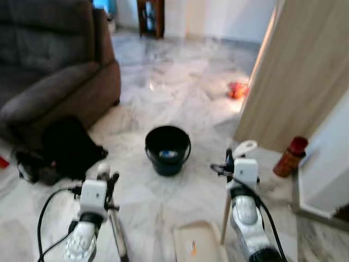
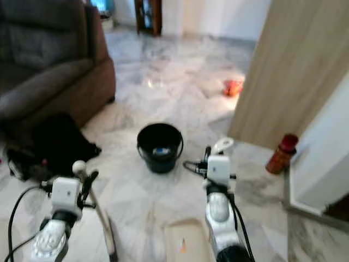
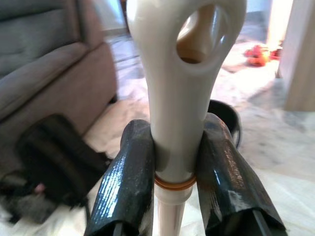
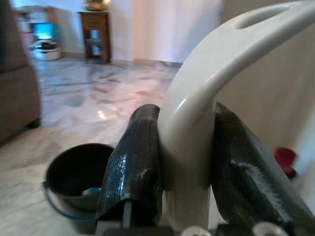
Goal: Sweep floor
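Broom and dustpan held over the marble floor

The broom handle (image 3: 184, 98) is clamped by the left pincer (image 3: 182, 177), the dustpan handle (image 4: 221, 73) by the right pincer (image 4: 189, 162); both seem light, stiff and smooth, best gripped high. A bucket (image 1: 167, 148) stands ahead.

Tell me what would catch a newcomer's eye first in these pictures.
The black bucket stands in the middle of the marble floor, straight ahead of the robot. Nearer, the left gripper grips a cream broom handle and the right gripper a cream dustpan handle. A dark bag slumps against the grey sofa on the left.
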Robot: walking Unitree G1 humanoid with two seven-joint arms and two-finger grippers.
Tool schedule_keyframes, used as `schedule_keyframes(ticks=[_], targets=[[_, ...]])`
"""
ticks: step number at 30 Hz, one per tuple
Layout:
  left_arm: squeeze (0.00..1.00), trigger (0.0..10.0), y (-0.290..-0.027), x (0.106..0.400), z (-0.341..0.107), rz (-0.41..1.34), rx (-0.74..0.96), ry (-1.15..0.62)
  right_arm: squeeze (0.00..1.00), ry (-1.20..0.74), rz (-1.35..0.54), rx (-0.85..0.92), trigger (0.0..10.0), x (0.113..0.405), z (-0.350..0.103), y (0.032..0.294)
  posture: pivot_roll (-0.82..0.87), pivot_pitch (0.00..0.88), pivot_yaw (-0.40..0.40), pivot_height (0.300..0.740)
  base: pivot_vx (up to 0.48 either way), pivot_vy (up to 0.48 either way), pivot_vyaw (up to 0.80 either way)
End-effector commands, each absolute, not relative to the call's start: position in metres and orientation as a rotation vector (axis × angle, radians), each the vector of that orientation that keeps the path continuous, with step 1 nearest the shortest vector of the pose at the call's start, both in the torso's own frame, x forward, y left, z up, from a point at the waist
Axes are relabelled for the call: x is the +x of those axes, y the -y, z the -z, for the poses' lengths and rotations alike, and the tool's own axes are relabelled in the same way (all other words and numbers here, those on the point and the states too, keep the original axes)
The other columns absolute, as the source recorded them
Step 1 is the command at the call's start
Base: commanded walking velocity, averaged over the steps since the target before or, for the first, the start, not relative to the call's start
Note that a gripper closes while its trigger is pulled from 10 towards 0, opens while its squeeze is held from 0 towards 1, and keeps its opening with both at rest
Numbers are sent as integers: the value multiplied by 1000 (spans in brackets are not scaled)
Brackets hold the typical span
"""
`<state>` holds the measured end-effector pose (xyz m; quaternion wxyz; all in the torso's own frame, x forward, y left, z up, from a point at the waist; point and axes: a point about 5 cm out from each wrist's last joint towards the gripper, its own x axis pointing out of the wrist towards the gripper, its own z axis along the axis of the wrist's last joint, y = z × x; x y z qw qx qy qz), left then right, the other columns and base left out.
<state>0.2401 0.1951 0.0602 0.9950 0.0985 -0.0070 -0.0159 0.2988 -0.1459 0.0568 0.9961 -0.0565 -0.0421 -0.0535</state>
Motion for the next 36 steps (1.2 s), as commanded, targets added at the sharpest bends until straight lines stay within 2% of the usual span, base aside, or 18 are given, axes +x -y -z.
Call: schedule_keyframes(ticks=[1,26,32,36], targets=[[0,10000,-194,245,-70,34,205,59,0,104,111,-105,10000,303,-63,146,183,51,4,740,0,0,-800],[0,10000,-195,248,-70,38,233,51,0,93,118,-109,10000,304,-62,147,193,58,7,740,0,0,-800],[0,10000,-193,248,-70,36,239,52,0,95,119,-112,10000,305,-63,148,188,60,4,740,0,-380,-800],[0,10000,-193,248,-70,33,238,51,0,93,120,-112,10000,305,-63,148,192,58,4,740,0,0,-800]])
